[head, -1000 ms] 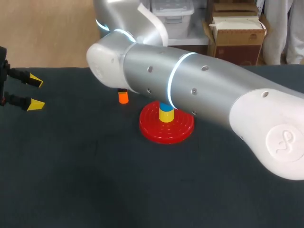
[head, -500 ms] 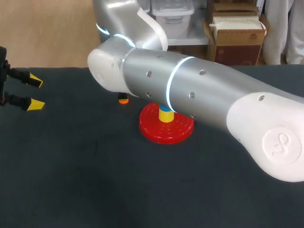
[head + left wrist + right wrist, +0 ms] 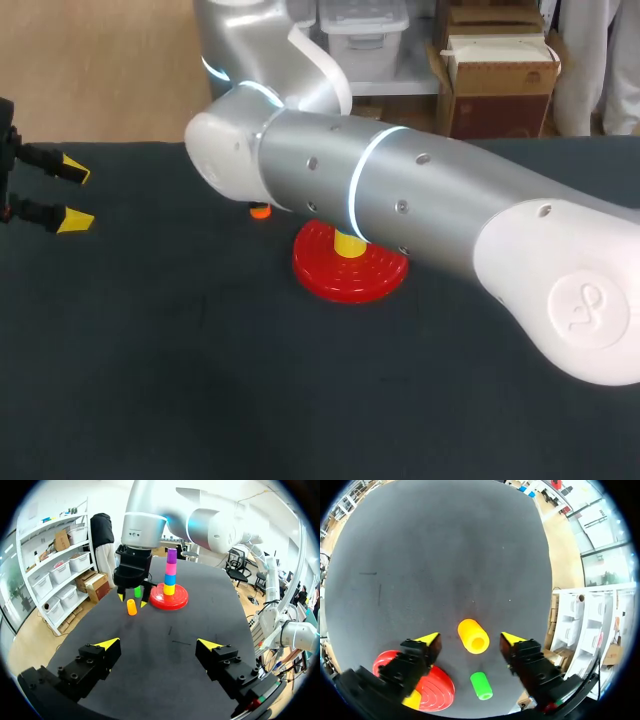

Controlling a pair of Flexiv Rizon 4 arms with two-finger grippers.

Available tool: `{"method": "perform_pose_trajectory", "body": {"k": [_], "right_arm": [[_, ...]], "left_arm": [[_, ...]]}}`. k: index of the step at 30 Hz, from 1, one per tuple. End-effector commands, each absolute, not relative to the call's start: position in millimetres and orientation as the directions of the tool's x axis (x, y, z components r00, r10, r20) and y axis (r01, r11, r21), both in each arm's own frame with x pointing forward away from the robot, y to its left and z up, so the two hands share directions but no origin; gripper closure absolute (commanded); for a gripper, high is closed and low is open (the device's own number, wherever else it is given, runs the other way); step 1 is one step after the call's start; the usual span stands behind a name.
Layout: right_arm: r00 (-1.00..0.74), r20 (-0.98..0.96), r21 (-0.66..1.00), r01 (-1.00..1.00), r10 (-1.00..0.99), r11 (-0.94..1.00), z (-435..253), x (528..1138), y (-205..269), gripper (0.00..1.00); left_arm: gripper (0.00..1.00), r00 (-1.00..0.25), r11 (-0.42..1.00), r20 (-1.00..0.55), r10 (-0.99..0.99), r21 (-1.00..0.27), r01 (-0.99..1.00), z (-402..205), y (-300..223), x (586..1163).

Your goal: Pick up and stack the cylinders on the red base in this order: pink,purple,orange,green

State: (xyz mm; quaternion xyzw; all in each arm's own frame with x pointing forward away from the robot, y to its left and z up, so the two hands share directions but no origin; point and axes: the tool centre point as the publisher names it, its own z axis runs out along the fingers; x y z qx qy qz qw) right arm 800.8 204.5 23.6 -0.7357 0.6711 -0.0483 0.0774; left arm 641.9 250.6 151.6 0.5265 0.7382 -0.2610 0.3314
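Gripper (image 3: 72, 195) of the left arm is seen at the left edge of the counter (image 3: 200, 380) in the head view, its 2 yellow-tipped fingers held wide apart with nothing between them. In the left wrist view the same gripper (image 3: 159, 644) is shown spread open above bare counter, well apart from the task's things, which lie ahead of it.

Further right, the orange cylinder (image 3: 260, 210) is only partly seen in the head view, just under the right arm (image 3: 400, 200). In the left wrist view the orange cylinder (image 3: 131, 607) is seen upright on the counter, with the right gripper (image 3: 132, 599) pointed down directly over it. In the right wrist view the orange cylinder (image 3: 473, 636) is framed between the 2 parted fingers of the right gripper (image 3: 470, 639), a gap being left on each side, so nothing is clamped. The green cylinder (image 3: 481, 685) is placed near the orange one and just beside the red base (image 3: 437, 687); from the left wrist it is shown as the green cylinder (image 3: 137, 591) partly hidden behind the right gripper.

The red base (image 3: 350, 275) is found near the counter's middle, partly covered by the right arm. On the red base (image 3: 169, 601) 4 cylinders are stacked upright: yellow (image 3: 169, 589), blue (image 3: 170, 579), pink (image 3: 171, 568) and purple (image 3: 171, 556) on top.
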Motion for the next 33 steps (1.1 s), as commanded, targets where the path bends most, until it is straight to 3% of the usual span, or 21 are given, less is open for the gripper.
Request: {"method": "perform_pose_trajectory", "body": {"k": [1, 2, 11, 18, 25, 33], "right_arm": [[0.091, -0.024, 0.251, -0.964, -0.996, -0.094, 23, 809, 209, 0.87], [0.089, -0.024, 0.25, -0.964, -0.996, -0.092, 23, 809, 209, 1.0], [0.083, -0.043, 0.219, -0.972, -0.996, -0.09, 40, 798, 206, 1.0], [0.109, -0.072, 0.117, -0.986, -0.991, -0.117, 116, 775, 194, 1.0], [0.113, -0.063, -0.013, -0.994, -0.992, -0.113, 203, 730, 167, 1.0], [0.037, -0.032, -0.07, -0.997, -0.999, -0.035, 239, 686, 117, 1.0]], "left_arm": [[0.0, -0.223, 0.308, -0.766, 0.603, -0.034, 0.951, 150, 251, 642], [0.0, -0.223, 0.308, -0.766, 0.603, -0.034, 0.951, 150, 251, 642], [0.0, -0.223, 0.308, -0.766, 0.603, -0.034, 0.951, 150, 251, 642], [0.0, -0.223, 0.308, -0.766, 0.603, -0.034, 0.951, 150, 251, 642], [0.0, -0.223, 0.308, -0.766, 0.603, -0.034, 0.951, 150, 251, 642], [0.0, -0.223, 0.308, -0.766, 0.603, -0.034, 0.951, 150, 251, 642]]}}
